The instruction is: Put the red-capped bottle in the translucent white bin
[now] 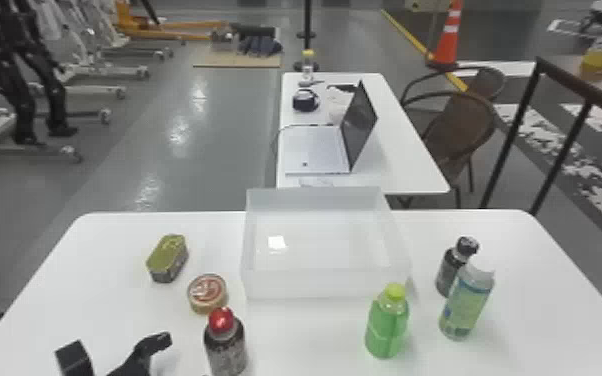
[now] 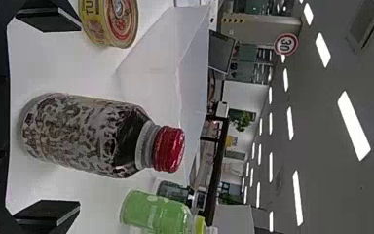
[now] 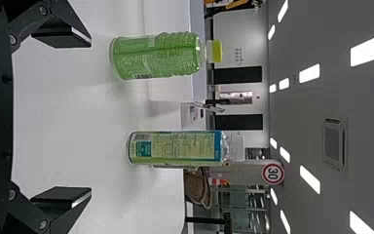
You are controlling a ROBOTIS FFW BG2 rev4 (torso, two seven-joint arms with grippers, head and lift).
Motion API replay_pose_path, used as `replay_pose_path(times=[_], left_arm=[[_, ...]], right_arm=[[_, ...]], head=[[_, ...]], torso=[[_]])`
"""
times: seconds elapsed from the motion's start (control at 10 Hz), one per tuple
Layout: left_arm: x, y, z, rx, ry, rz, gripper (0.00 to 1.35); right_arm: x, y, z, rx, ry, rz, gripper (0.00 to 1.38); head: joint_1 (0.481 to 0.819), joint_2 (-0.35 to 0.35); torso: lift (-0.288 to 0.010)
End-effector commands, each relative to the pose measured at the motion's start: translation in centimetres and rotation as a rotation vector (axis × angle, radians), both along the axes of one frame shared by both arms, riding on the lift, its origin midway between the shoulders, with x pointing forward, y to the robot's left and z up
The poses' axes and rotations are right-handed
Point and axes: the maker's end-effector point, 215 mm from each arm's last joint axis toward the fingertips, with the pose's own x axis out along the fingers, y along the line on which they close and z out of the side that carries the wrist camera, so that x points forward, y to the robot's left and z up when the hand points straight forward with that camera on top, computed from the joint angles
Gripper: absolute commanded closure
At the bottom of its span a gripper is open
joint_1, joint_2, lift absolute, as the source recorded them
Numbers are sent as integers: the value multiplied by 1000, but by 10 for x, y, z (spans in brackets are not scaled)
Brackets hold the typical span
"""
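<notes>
In the head view my left gripper (image 1: 115, 352) is low at the left, open, with the red-capped bottle (image 1: 226, 347) upright on the table to its right. From the left wrist, that gripper (image 2: 78, 117) has its two fingers wide apart, and the dark speckled bottle (image 2: 87, 134) stands in line with the gap, not gripped. The translucent white bin (image 1: 325, 285) sits at the table's middle, farther back than the bottle, with nothing inside. My right gripper (image 3: 90, 117) is open in the right wrist view, holding nothing.
Behind the red-capped bottle are a round tin (image 1: 207, 294) and an oblong tin (image 1: 167, 257). A green bottle (image 1: 386, 322) stands by the bin's front right corner; farther right are a clear-capped bottle (image 1: 466, 302) and a dark bottle (image 1: 452, 270). A second table (image 1: 405, 170) adjoins behind.
</notes>
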Motion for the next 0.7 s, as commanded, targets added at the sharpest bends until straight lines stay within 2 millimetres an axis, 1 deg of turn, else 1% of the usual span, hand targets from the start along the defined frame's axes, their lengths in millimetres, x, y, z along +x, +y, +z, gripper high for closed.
replay_pose_path(times=[0.0,0.1,0.2,0.3,0.4,0.5,0.6], left_arm=[[10,-4,5,-7,-19,-19,19],[16,-4,5,-11,-18,-38,19],[26,-8,11,-6,-31,-60,19],[30,-18,12,-11,-33,-88,19],[29,-20,8,-24,-18,-98,19],[30,-25,9,-39,-7,-116,19],[29,-33,10,-63,10,-142,10]], right_arm=[[1,1,0,0,-1,0,206],[1,2,-1,5,0,-2,206],[3,4,0,7,-1,-4,206],[4,4,0,9,-3,-5,206],[4,5,-1,8,-2,-5,206],[4,6,-1,12,-2,-6,206],[4,7,-2,15,0,-4,206]], head=[[549,0],[549,0],[549,0],[549,0],[549,0],[549,0],[549,0]], torso=[[-100],[-100],[-100],[-100],[-100],[-100],[-100]])
